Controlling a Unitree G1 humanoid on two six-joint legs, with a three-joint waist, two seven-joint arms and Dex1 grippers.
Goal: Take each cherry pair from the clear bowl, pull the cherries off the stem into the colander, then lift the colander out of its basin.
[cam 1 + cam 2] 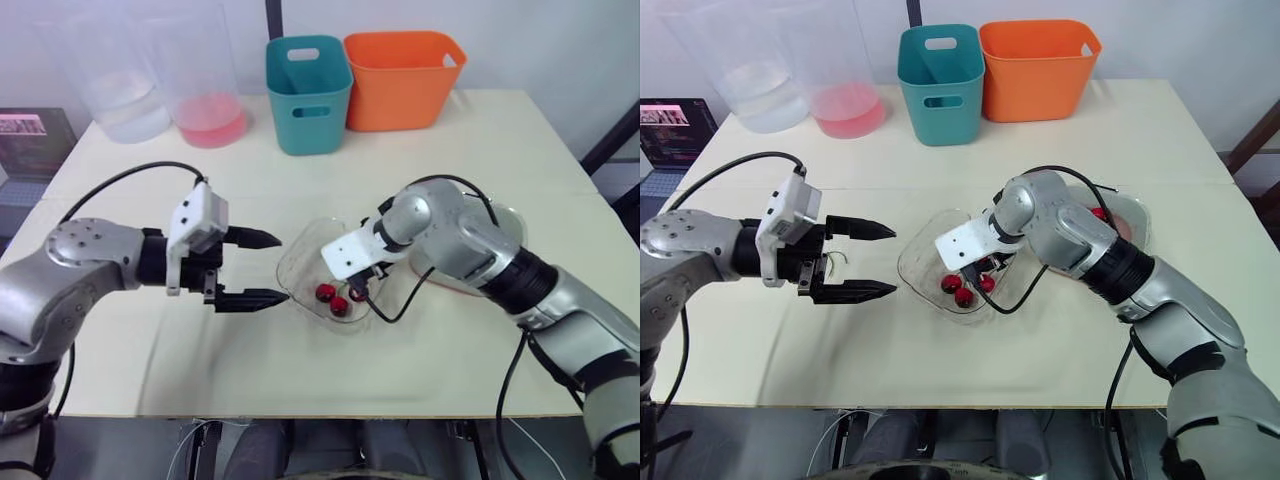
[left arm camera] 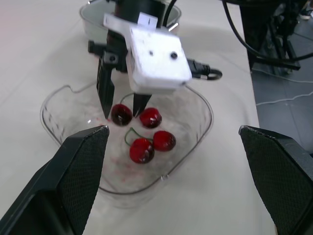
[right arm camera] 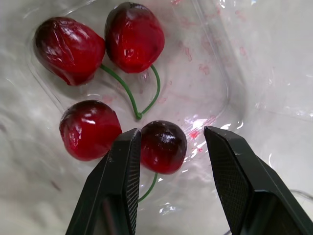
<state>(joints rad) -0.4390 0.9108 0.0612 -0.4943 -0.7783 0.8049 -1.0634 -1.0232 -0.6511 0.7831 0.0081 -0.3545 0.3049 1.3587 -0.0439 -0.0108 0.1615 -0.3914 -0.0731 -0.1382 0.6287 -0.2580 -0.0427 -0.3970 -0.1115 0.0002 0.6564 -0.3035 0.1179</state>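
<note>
four cherries lie in the clear bowl; my right gripper reaches in, spread around one dark cherry. my left gripper hovers beside the bowl, spread wide.

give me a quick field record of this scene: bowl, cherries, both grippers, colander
bowl: clear plastic bowl, upright, mid-table
cherries: four red cherries in it, thin green stems attached
right gripper: black two-finger right gripper, open, inside the bowl, fingers either side of one dark cherry
left gripper: black two-finger left gripper, open, empty, beside the bowl's left rim
colander: pale plastic colander and basin, mostly hidden behind the right arm
back of table: teal plastic bin, orange plastic bin
</note>
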